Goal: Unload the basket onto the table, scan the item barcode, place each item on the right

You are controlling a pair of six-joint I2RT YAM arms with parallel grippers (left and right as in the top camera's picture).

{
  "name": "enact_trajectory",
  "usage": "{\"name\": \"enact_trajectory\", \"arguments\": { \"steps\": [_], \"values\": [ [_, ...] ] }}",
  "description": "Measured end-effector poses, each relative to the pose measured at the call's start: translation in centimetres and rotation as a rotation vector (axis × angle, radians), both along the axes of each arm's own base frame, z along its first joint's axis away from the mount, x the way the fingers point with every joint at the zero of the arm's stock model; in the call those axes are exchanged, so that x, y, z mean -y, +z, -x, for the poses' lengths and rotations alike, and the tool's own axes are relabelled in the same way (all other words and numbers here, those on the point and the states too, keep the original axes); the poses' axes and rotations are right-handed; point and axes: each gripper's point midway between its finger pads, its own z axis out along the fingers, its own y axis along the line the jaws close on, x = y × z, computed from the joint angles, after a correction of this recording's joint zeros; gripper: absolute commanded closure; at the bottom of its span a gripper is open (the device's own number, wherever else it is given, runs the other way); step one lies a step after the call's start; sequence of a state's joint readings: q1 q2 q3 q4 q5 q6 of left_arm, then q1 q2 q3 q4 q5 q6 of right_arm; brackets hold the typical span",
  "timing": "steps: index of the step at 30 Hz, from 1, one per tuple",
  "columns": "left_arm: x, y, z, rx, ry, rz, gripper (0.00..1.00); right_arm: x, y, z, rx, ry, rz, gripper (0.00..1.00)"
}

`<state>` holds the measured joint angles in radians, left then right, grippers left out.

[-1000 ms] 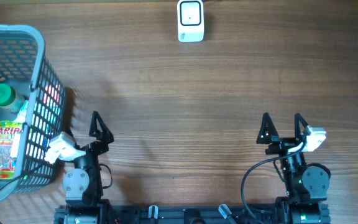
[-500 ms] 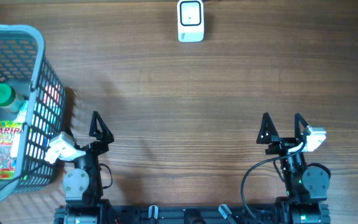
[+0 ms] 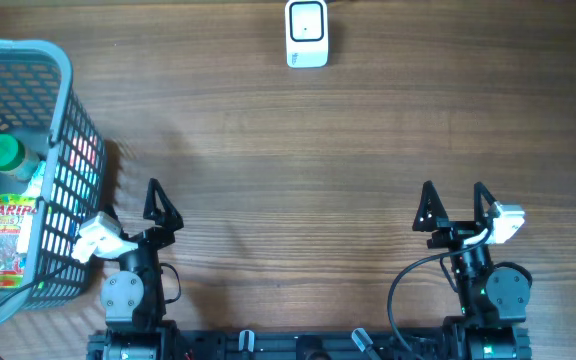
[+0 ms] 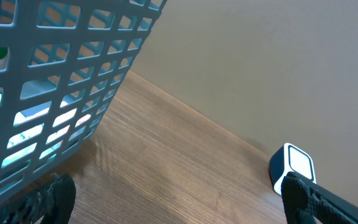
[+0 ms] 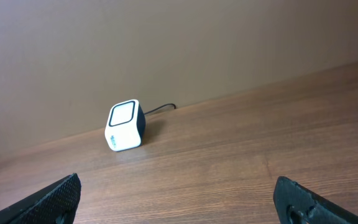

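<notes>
A white barcode scanner [image 3: 307, 33] with a dark-rimmed pale window stands at the table's far edge; it also shows in the right wrist view [image 5: 125, 126] and in the left wrist view [image 4: 293, 165]. Inside the grey basket [image 3: 63, 130] at the left lie a Haribo candy bag [image 3: 3, 235] and a green-capped bottle [image 3: 6, 155]. My left gripper [image 3: 158, 205] is open and empty just right of the basket. Near the front right, my right gripper [image 3: 453, 205] is open too, with only bare wood between its fingers.
The basket's mesh wall [image 4: 55, 74] fills the upper left of the left wrist view, close to my left fingertip [image 4: 45, 199]. A cable leads from the scanner toward the back wall [image 5: 160, 107]. Brown wooden tabletop [image 3: 298, 170] lies between the arms and the scanner.
</notes>
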<state>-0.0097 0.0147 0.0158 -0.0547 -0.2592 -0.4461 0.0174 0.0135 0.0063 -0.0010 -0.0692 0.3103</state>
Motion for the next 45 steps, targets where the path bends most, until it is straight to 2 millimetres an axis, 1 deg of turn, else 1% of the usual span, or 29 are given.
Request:
{"name": "enact_trajectory", "arguments": {
  "steps": [39,42,45],
  "values": [
    [0.0,0.1,0.0,0.004,0.0,0.0,0.0,0.0,0.0,0.0,0.0,0.0,0.0,0.0],
    [1.2,0.2,-0.3,0.005,-0.072,-0.016,0.0,0.0,0.0,0.0,0.0,0.0,0.0,0.01],
    [3.8,-0.2,-0.5,-0.015,-0.227,-0.053,0.0,0.0,0.0,0.0,0.0,0.0,0.0,0.0]
  ]
}}
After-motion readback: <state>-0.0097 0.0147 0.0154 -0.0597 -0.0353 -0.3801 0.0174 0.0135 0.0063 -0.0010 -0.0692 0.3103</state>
